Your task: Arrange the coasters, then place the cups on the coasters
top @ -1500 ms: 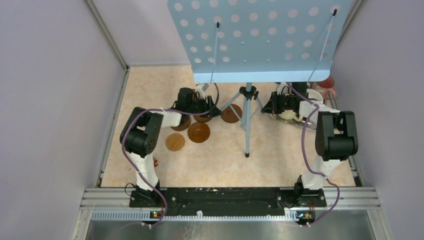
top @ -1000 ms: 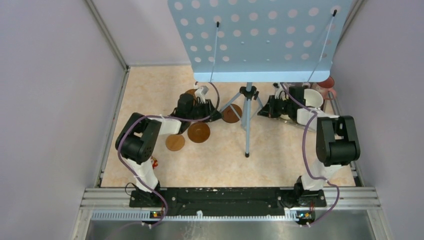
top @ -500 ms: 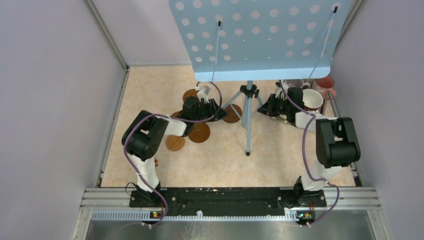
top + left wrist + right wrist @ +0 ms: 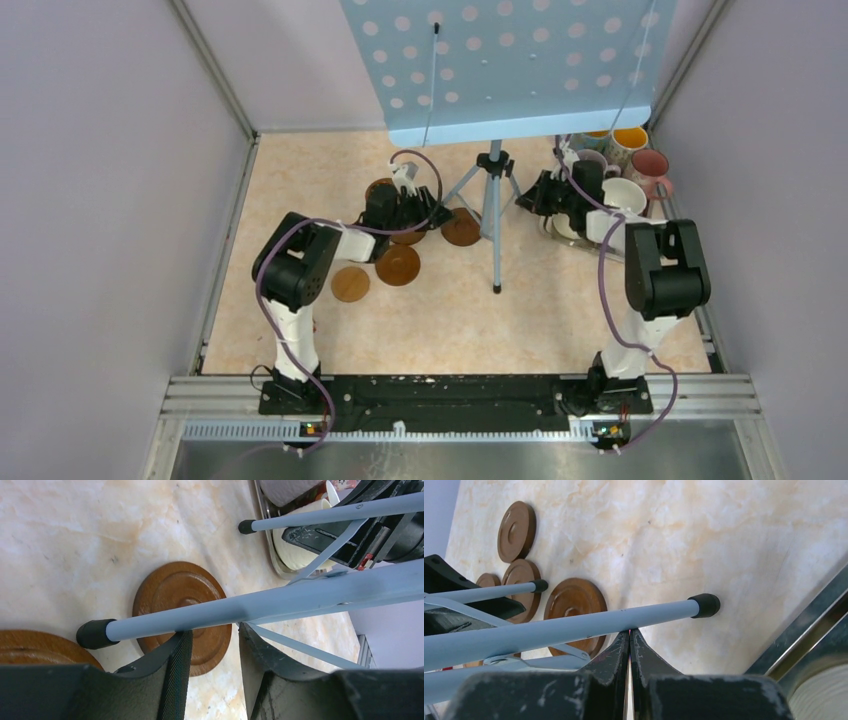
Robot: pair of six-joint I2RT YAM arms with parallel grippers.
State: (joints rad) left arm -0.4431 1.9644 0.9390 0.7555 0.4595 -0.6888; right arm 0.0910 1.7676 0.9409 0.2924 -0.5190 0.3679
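**Working among the tripod's legs:** the left end effector [image 4: 215,635], jaws a narrow gap apart and gripping nothing, hangs low over a dark, rimmed round wooden coaster [image 4: 175,592]. The coaster lies flat on the marbled table [image 4: 60,535], with a pale-blue tripod leg [image 4: 260,602] crossing just ahead of the fingertips. The right end effector [image 4: 630,634], pinched fully together and empty, sits by a second leg at 3 o'clock from the post.

Placing this coaster well likely means drawing it toward 6 o'clock, clear of the rubber feet, with mug-room left between discs. A lighter flat wooden coaster [image 4: 350,284] lies at 8 o'clock. The ceramic mugs [image 4: 624,194] crowd a steel tray [image 4: 804,640] at 2 o'clock.

The blue perforated panel [image 4: 510,60] masks the far table, so not every coaster or mug can be counted. Finger-to-coaster contact is unclear.
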